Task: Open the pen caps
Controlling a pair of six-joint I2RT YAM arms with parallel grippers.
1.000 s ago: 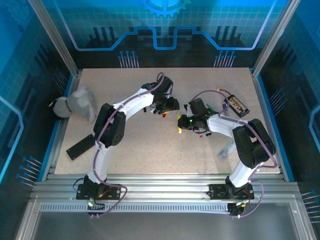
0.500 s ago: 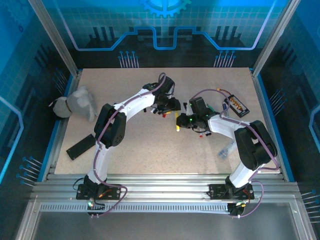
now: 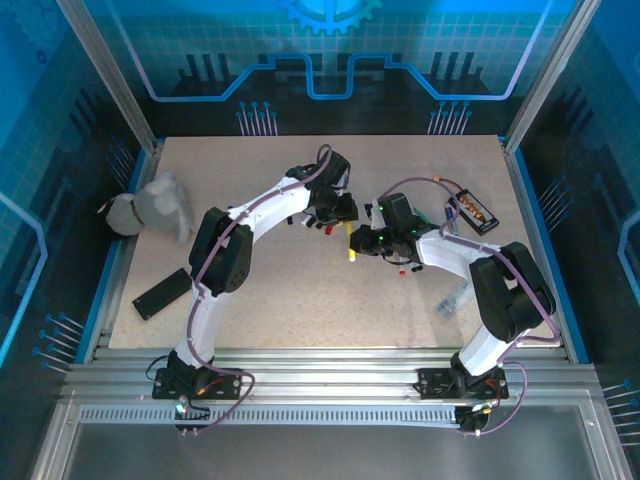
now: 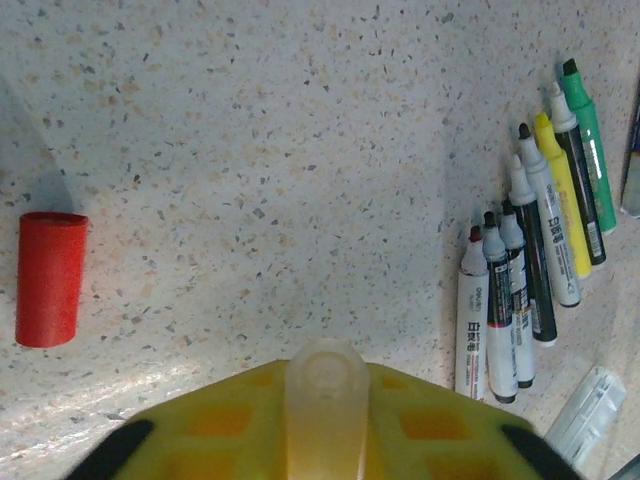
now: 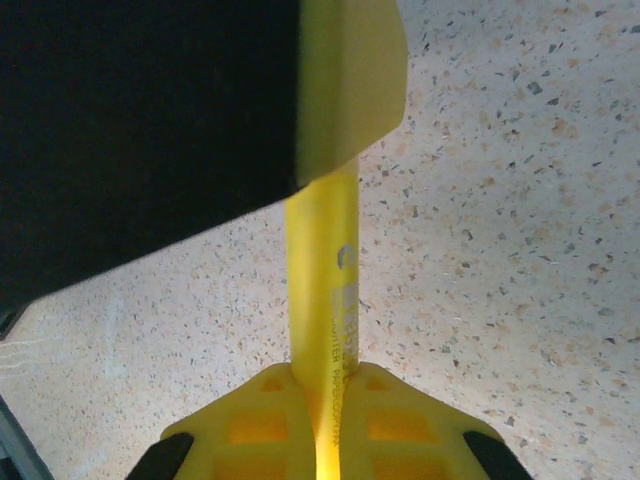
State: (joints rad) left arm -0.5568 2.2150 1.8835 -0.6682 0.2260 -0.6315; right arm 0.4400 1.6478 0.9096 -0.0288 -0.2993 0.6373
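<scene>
Left wrist: uncapped pens [image 4: 530, 290] lie aside; right gripper [image 5: 315, 420] clamps yellow pen [image 5: 322, 260], left gripper [image 4: 325, 430] is closing on its unpulled cap [image 4: 325, 375].

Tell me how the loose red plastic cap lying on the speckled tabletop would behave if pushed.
The red cylindrical plastic cap lies on its side, so a sideways nudge would probably roll it. Being short plastic, it is likely light and easily flicked away. The speckled tabletop looks smooth, so little would stop it.
</scene>
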